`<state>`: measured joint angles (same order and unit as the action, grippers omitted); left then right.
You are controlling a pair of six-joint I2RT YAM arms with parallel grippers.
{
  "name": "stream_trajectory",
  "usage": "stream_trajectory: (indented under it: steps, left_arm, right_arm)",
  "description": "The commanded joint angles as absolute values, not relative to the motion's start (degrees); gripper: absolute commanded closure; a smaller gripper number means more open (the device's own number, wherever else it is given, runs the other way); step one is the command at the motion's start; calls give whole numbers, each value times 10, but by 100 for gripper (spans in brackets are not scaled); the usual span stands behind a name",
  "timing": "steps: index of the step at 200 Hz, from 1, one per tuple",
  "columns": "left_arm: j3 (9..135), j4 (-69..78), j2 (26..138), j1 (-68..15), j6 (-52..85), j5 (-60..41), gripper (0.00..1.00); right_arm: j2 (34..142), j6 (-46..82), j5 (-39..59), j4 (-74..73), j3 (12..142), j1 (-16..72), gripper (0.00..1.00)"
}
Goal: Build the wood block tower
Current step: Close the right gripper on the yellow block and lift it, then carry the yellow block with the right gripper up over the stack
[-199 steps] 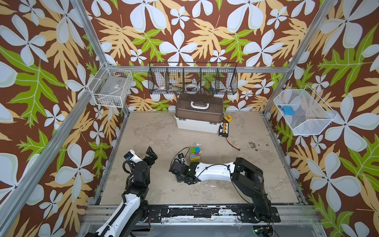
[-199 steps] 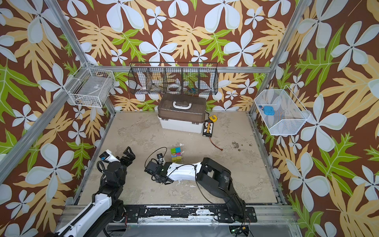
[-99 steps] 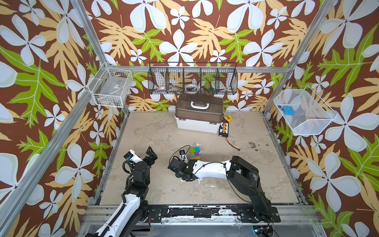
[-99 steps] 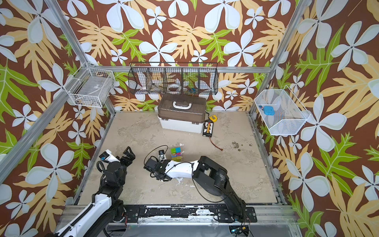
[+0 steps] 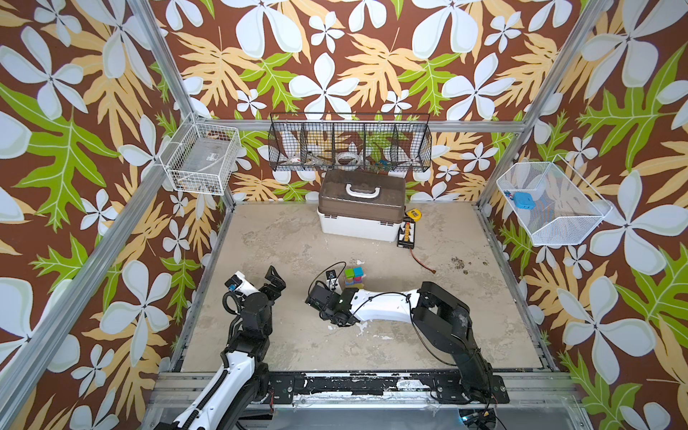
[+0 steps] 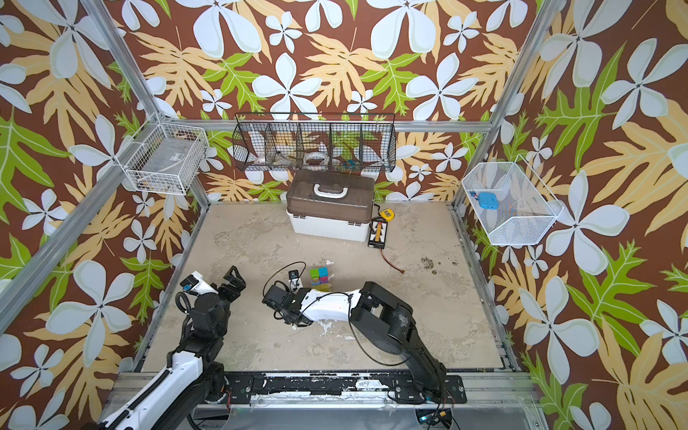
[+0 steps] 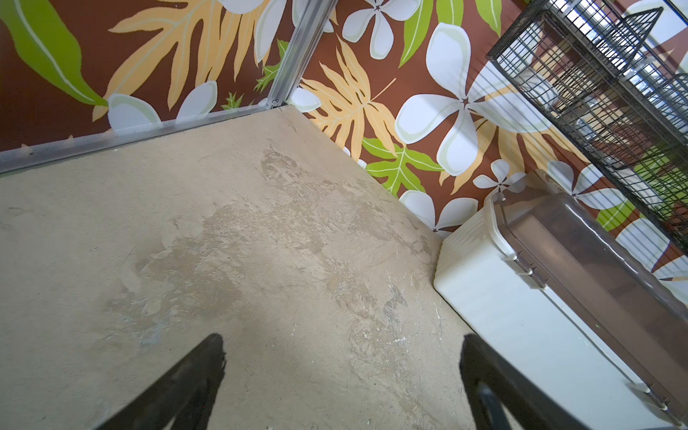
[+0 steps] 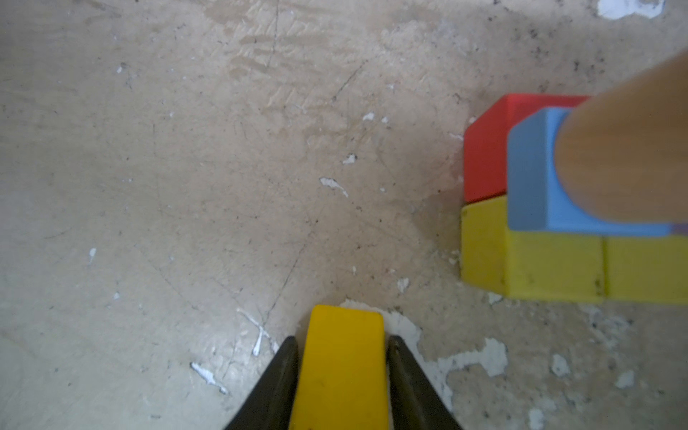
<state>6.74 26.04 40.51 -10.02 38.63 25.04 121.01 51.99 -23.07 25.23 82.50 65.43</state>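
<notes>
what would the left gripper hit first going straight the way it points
Probably bare table ahead of the left gripper; the white box sits off its line, depth unclear.

My right claw (image 8: 343, 339) has drawn its jaws in. Both fingers (image 8: 275, 383) now press the sides of the yellow block (image 8: 344, 372) between them. My right arm (image 5: 383, 307) has shifted slightly forward, carrying the claw along beside the wood block tower (image 5: 353, 277).
</notes>
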Motion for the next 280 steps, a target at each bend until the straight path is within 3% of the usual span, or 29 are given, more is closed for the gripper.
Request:
stream_trajectory:
  steps: [1,32,133,235,280]
  left_arm:
    - [67,279,405,-99,384,251,0]
    - [67,280,408,-99,384,251,0]
    - [68,279,405,-99,383,250,0]
    - [67,279,405,-99,383,249,0]
    - [67,287,414,-99,386,232,1]
  right_arm:
    - [1201,506,-247,283,817,660,58]
    - [1189,496,-248,290,813,666,51]
    - [1221,465,-221,297,849,656,54]
    - [1203,450,-213,314,862,656,82]
    - [1071,409,-241,326,828,656,94]
